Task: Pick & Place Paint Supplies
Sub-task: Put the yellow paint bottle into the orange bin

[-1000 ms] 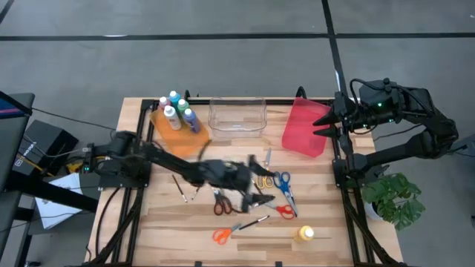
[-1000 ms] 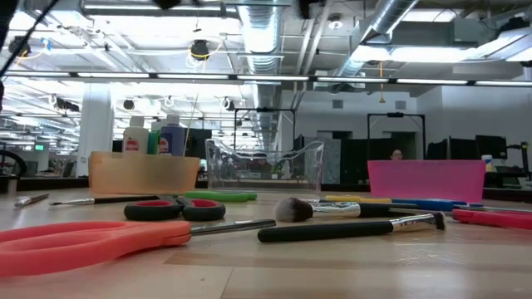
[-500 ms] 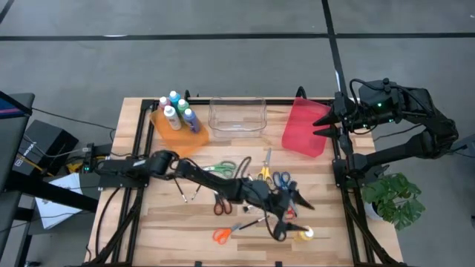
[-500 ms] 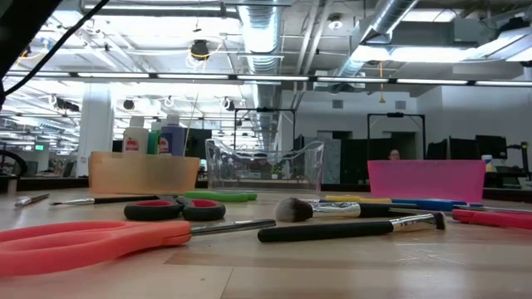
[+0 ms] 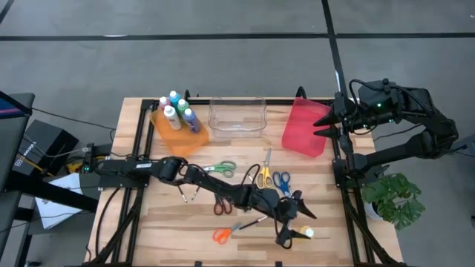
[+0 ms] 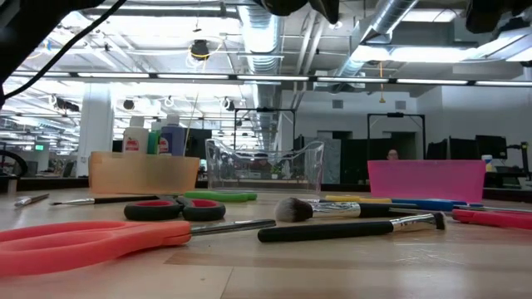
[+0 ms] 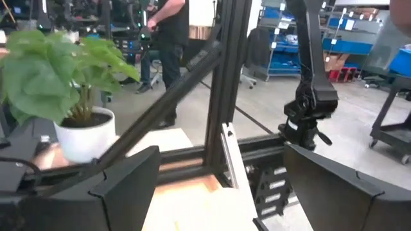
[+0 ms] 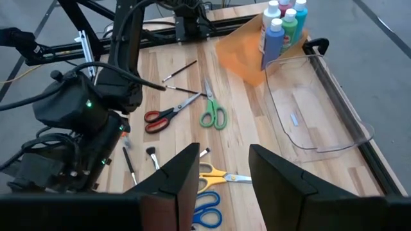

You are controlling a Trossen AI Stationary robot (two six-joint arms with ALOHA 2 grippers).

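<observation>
My left gripper [image 5: 294, 219] is open, reaching over the near right part of the table and pointing toward the right edge. In the left wrist view [image 7: 218, 192] nothing sits between its fingers. A yellow paint bottle [image 5: 306, 233] lies on the table just beside it, untouched. Green scissors [image 5: 220, 169], yellow scissors [image 5: 261, 175], blue scissors [image 5: 282, 181], dark-red scissors [image 5: 223, 205] and orange scissors [image 5: 221, 235] lie flat on the wood, with thin brushes [image 5: 254, 221] among them. My right gripper [image 5: 320, 123] waits, open, at the far right edge.
An orange bin [image 5: 175, 130] holding several paint bottles [image 5: 177, 111], a clear bin [image 5: 237, 116] and a red bin [image 5: 304, 127] stand along the far edge. In the low view, orange scissors [image 6: 83, 241] and brushes [image 6: 349, 227] lie nearest. A potted plant [image 5: 393, 196] stands beyond the right edge.
My left arm has stretched out from the table's middle toward the right and near edges, ending beside the yellow bottle. It now covers the red scissors that showed near the blue ones. Most of that travel came first, and the gripper has moved little since.
</observation>
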